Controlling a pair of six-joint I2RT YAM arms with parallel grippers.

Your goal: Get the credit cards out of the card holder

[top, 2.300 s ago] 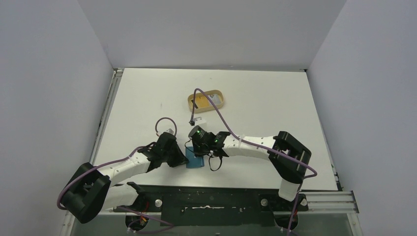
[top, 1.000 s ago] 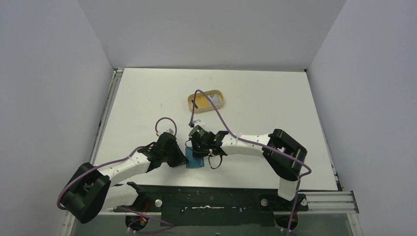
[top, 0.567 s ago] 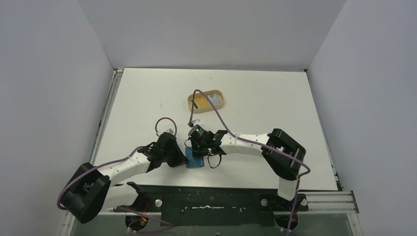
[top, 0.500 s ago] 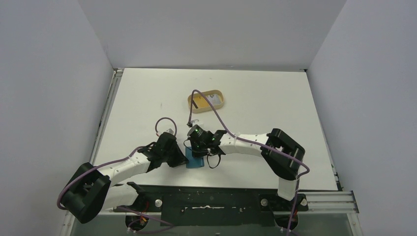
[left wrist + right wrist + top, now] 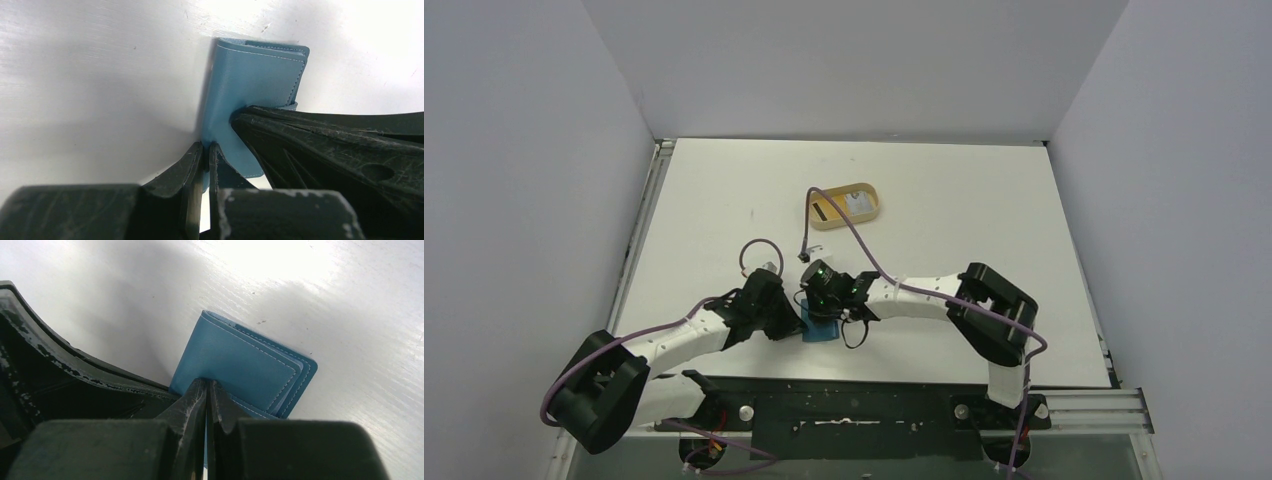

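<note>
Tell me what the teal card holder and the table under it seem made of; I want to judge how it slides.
The card holder looks like smooth leather or faux leather, matte with a faint sheen: pale stitching follows its layered edges. The table looks like hard white painted or laminated board, semi-glossy: bright glare and fine scratches show. Which exactly is unclear.

One teal-blue folded leather card holder (image 5: 822,331), one tan oval tray (image 5: 845,186), two white-and-black robot arms, a left arm (image 5: 674,340) and a right arm (image 5: 924,295), one white bench (image 5: 974,200).
</note>
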